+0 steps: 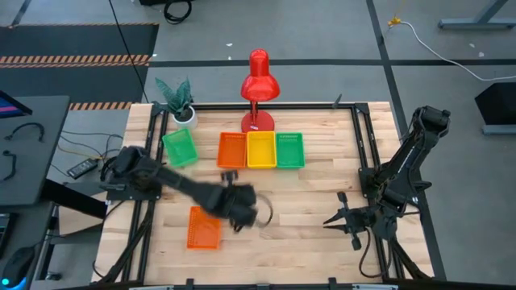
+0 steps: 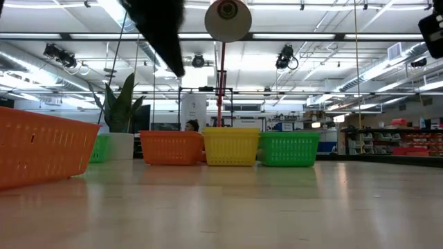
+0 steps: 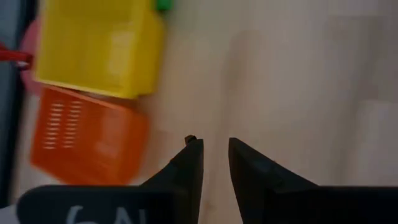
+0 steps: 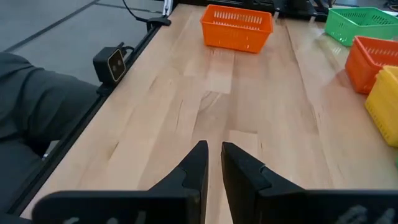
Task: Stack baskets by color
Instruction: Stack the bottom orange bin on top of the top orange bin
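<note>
Orange (image 1: pixel 232 150), yellow (image 1: pixel 260 150) and green (image 1: pixel 290 150) baskets stand side by side in a row on the table's far half. Another green basket (image 1: pixel 179 148) sits skewed to their left. A single orange basket (image 1: pixel 204 227) rests on its base near the front left, also showing in the low view (image 2: pixel 41 145). My left gripper (image 1: pixel 246 213) hangs over the table's middle, right of that orange basket; its fingers (image 3: pixel 214 142) stand a narrow gap apart with nothing between. My right gripper (image 1: pixel 332 219) waits at the front right, its fingers (image 4: pixel 213 145) slightly apart and holding nothing.
A red desk lamp (image 1: pixel 258 89) and a potted plant (image 1: pixel 179 101) stand along the far edge, behind the baskets. A small black camera (image 4: pixel 112 62) sits at the table's near edge. Bare wood lies between the two grippers.
</note>
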### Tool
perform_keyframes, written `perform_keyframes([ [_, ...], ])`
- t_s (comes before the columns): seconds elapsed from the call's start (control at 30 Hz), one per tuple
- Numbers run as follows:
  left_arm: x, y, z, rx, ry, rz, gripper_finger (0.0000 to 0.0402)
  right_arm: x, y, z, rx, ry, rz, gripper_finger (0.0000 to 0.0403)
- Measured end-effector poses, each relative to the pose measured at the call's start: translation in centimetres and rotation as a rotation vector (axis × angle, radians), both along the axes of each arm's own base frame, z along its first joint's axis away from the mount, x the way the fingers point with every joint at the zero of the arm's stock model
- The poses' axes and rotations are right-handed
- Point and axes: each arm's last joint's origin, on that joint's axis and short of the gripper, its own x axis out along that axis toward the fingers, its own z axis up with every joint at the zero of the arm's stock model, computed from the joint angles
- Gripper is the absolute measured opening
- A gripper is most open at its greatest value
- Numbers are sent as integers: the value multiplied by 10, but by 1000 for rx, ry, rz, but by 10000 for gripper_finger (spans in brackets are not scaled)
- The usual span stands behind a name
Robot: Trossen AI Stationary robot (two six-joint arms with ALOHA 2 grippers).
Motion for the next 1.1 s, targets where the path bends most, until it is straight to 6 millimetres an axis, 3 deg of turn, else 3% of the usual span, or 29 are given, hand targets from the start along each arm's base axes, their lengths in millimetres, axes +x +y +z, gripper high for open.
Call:
perform_keyframes([
  [0.27, -48, -95, 1, -194, -147, 39, 61, 1, -4, -6, 9, -12, -9, 50],
  [0.53, -110, -162, -3, -463, -140, 184, 40, 9, -9, -6, -11, -21, -44, 50],
  [0.63, -124, -171, -6, -460, -94, 159, 29, 13, -12, -4, -20, -37, -56, 50],
  [0.8, -130, -175, -9, -407, -60, 73, 31, 21, -16, 0, -32, -71, -81, 50],
  [1.1, -115, -167, -35, -272, 40, 61, 152, 28, -23, 0, -45, -76, -121, 50],
])
